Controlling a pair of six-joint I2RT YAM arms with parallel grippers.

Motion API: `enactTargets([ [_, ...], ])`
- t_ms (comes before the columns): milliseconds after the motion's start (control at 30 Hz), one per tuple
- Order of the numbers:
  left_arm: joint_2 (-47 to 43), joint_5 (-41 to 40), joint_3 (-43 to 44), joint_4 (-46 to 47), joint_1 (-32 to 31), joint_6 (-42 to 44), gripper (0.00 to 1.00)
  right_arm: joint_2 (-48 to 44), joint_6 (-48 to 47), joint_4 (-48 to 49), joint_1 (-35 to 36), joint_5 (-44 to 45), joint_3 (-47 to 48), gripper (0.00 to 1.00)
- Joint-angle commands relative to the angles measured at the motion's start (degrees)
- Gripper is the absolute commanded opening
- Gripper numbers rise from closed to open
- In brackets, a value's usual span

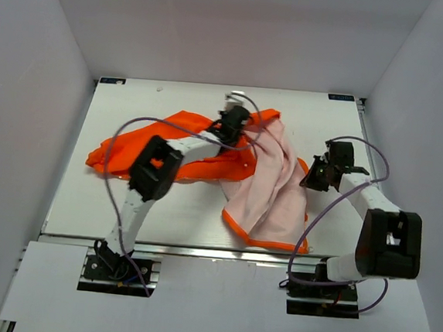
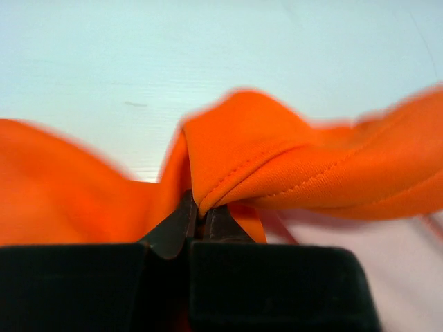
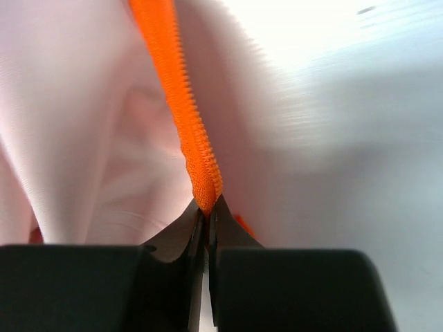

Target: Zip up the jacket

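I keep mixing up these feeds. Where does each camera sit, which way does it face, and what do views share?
Top external: fixed above and behind the bases, looking down on the white table; both arms show, reaching the bright orange fabric jacket with pale pink lining.
Left wrist: on that arm, facing along the left gripper, shut on an orange fold.
Right wrist: on that arm, facing along the right gripper, shut on the orange zipper edge.
All three share the jacket.

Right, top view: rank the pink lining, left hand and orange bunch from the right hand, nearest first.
1. The jacket's pink lining: its edge pinched in the right hand.
2. The left hand: farther left, toward the far side.
3. The orange bunch: left side of the table.
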Motion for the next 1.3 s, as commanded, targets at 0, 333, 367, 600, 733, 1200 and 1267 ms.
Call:
enactTargets([
  [0,-23.95,-5.03,-11.07,4.93,8.75,-7.95,0.00,-4.36,2.16,-5.00,-0.79,12.10,3.66,0.00],
  [333,-59.94,-13.39,-42.65,-26.23,13.34,-22.98,0.00,-15.78,0.49,-3.78,-1.05,1.21,-1.42,0.00],
  [367,-61.37,-12.41,-44.14,-28.45,13.34,-23.96,0.00,-16.31,0.58,-3.77,-1.05,1.74,-1.96,0.00],
  [600,-68.67,-6.08,-47.14,-35.94,13.34,-26.87,0.00,-20.80,-0.92,-1.40,-1.05,-0.54,-3.72,0.00],
  [733,-69.47,-1.25,-47.32,-32.53,13.34,-24.15,0.00,-20.80,-4.24,-0.96,0.17,-4.49,-3.37,0.23],
  [1200,-68.94,6.31,-42.66,-25.84,13.34,-14.92,0.00,-15.28,-31.48,0.37,29.34,3.39,11.02,0.65],
  [1267,-68.85,6.23,-41.87,-26.01,13.34,-14.56,0.00,-13.08,-34.13,-2.35,31.46,8.13,13.58,0.71],
])
